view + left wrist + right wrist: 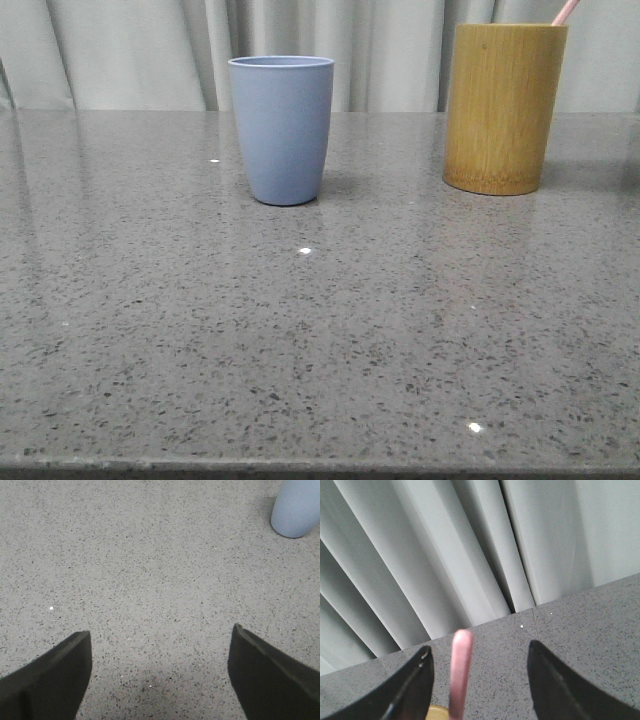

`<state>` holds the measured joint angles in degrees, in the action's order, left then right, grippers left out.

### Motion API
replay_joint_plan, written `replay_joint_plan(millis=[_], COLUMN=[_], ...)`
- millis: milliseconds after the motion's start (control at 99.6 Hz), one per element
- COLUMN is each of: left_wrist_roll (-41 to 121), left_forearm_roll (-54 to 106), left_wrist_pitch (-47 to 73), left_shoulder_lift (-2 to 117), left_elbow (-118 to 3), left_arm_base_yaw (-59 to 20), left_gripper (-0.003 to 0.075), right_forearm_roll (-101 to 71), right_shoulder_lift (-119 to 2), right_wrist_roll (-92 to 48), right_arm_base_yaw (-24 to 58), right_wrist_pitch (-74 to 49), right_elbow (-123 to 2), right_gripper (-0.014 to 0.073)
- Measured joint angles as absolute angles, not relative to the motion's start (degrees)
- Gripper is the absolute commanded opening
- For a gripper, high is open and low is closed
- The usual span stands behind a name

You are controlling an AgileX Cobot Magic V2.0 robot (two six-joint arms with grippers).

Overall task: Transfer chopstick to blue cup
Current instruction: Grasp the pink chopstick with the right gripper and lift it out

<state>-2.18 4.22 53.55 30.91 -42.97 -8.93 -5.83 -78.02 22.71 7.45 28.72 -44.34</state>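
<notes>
The blue cup (282, 128) stands upright on the table at the middle back; its base also shows in the left wrist view (297, 509). A pale pink chopstick (566, 11) sticks out of the bamboo holder (503, 106) at the back right; only its top end shows. In the right wrist view the chopstick (460, 672) rises between the open fingers of my right gripper (479, 652), nearer one finger, touching neither. My left gripper (161, 632) is open and empty over bare table, apart from the blue cup. Neither gripper shows in the front view.
The grey speckled table (300, 350) runs to a front edge at the bottom of the front view. A grey pleated curtain (130, 50) hangs behind the table. The bamboo holder's rim (440, 712) shows just under my right gripper.
</notes>
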Motion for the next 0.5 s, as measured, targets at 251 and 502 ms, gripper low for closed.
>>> replay_joint_plan(millis=[251,502], left_wrist_roll=[-2.2,-2.2], left_forearm_roll=[4.2,4.2], left_wrist_pitch=[53.5,53.7], left_shoulder_lift=[30.9,30.9], left_elbow=[-43.0,-43.0], left_arm_base_yaw=[-8.9,-8.9], left_gripper=[0.0536,0.0536], right_forearm_roll=[-5.8,-5.6], right_shoulder_lift=[-78.7,-78.7], right_wrist_roll=[23.6,24.5], right_arm_base_yaw=[7.5,8.2], right_wrist_pitch=[30.0,33.6], right_elbow=[-44.3,-44.3], right_gripper=[0.0258,-0.0021])
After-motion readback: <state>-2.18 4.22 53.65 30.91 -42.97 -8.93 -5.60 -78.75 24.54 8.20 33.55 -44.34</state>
